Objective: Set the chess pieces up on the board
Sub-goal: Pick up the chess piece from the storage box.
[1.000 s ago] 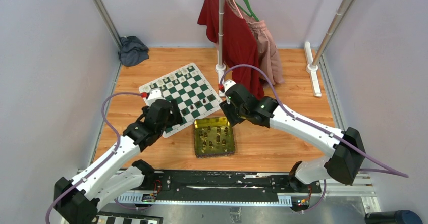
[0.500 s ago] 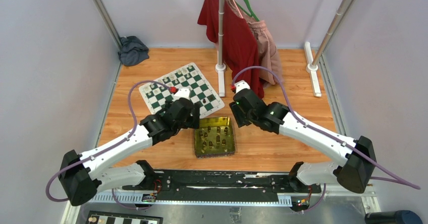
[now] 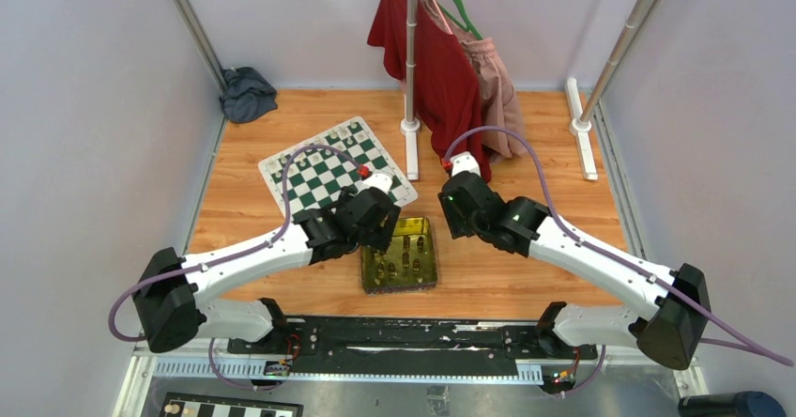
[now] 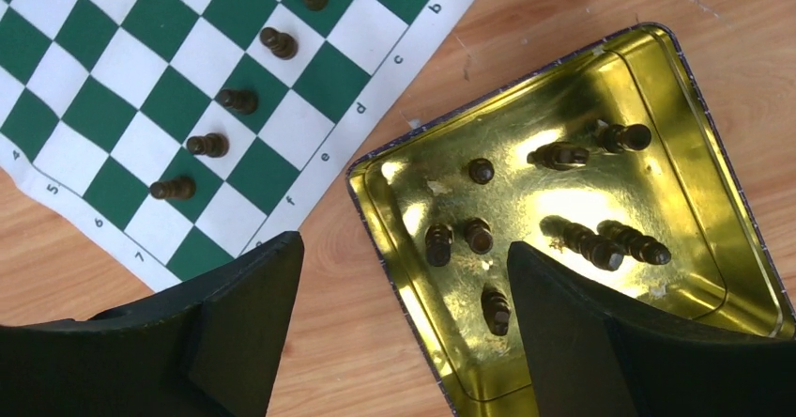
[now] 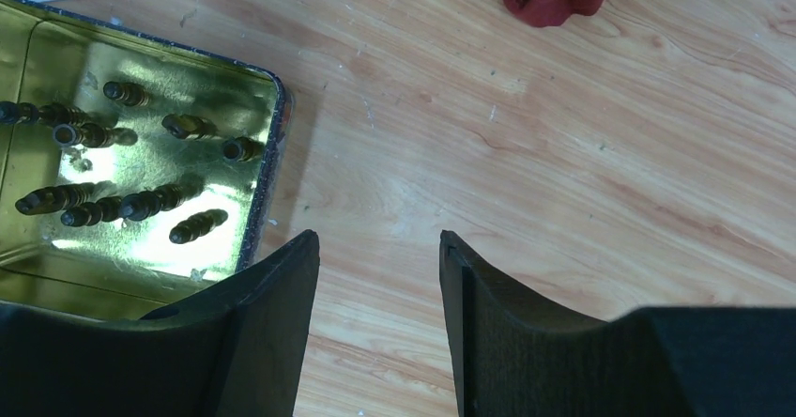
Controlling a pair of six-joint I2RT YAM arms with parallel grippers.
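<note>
Wooden table (image 3: 554, 145), green-white board (image 3: 324, 168), gold tin (image 3: 401, 287) beside it, crumpled grey cloth (image 3: 247, 94)

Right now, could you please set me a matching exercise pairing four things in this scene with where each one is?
Things:
1. left hand
2. right hand
3. row of dark chess pieces
4. red shirt

Places:
A. hanging at the rack
B. over bare wood beside the tin
C. standing on the board
D. over a corner of the tin

Pairs: 1-D, 2-B, 3-C, 4-A
</note>
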